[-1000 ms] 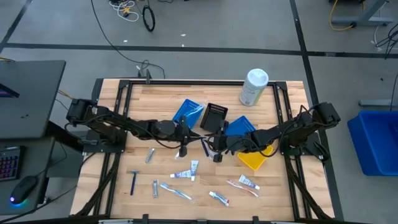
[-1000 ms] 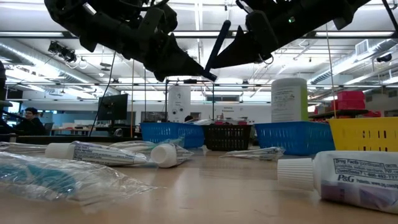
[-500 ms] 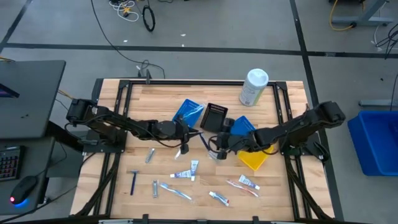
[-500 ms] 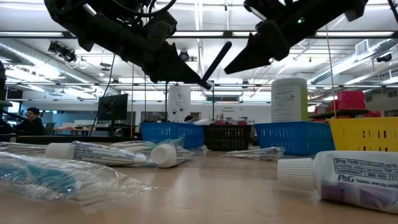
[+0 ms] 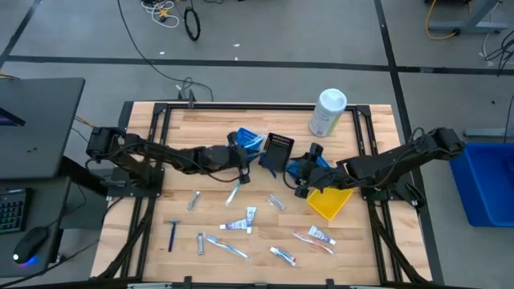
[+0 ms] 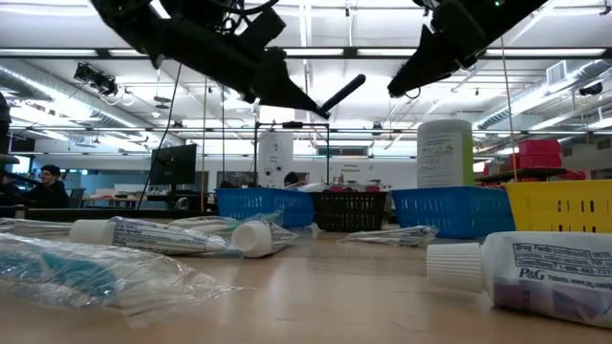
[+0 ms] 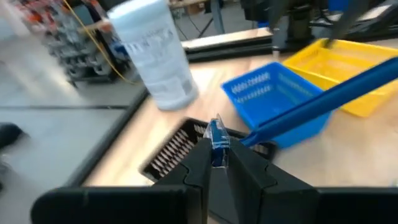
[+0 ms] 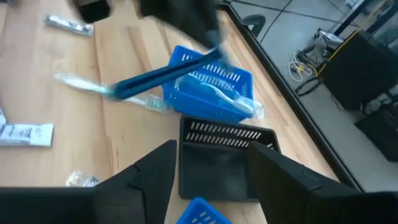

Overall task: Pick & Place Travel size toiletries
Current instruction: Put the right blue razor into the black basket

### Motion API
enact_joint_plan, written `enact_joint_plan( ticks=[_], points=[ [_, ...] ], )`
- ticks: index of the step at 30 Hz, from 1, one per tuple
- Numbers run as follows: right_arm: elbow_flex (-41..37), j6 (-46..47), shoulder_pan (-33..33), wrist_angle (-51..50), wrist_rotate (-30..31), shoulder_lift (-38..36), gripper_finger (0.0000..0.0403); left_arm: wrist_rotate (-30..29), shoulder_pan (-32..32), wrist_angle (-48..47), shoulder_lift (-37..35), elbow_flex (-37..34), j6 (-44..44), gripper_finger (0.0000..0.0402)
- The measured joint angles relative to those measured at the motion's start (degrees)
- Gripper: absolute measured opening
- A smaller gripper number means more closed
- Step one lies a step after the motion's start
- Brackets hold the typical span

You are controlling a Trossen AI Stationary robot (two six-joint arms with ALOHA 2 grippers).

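My left gripper is over the middle of the table, shut on a dark-blue-handled razor. The razor's handle sticks out past the fingers, above the black tray. My right gripper hovers open over the right blue tray, and its fingers have nothing between them. More travel size toiletries lie flat on the wood nearer the front, among them a wrapped toothbrush, a razor and toothpaste tubes. My left gripper pinches the razor's blue-and-white end between its two fingertips. The fingers come almost level from the table's left. The handle runs on beyond them, slanting upward in the low view, and is lifted clear of table and trays.
A left blue tray with wrapped items, the black tray, the right blue tray and a yellow tray stand in a row across the middle. A big white canister stands at the far right. Bare wood lies at the left.
My right gripper has let go of the razor's handle, opened, and drawn back up and toward the table's right edge. My left gripper has kept the razor, moved a little toward the far edge and rolled. The handle now leans flatter than before.
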Motion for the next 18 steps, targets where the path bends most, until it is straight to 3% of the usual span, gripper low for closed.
enact_joint_plan(
  ticks=[8,14,18],
  points=[
    [-0.1,0.4,0.0,-6.8,0.4,-0.6,0.0193,0.9,5.7,-0.7,5.5,4.3,11.6,0.0050],
    [-0.1,0.5,0.0,-8.6,1.5,-0.6,0.0197,-2.1,6.8,-0.8,14.3,10.4,33.8,0.0050],
    [-0.1,0.5,0.0,-9.4,1.5,-0.6,0.0206,-3.0,6.8,-2.8,18.6,15.0,42.5,0.0050]
  ],
)
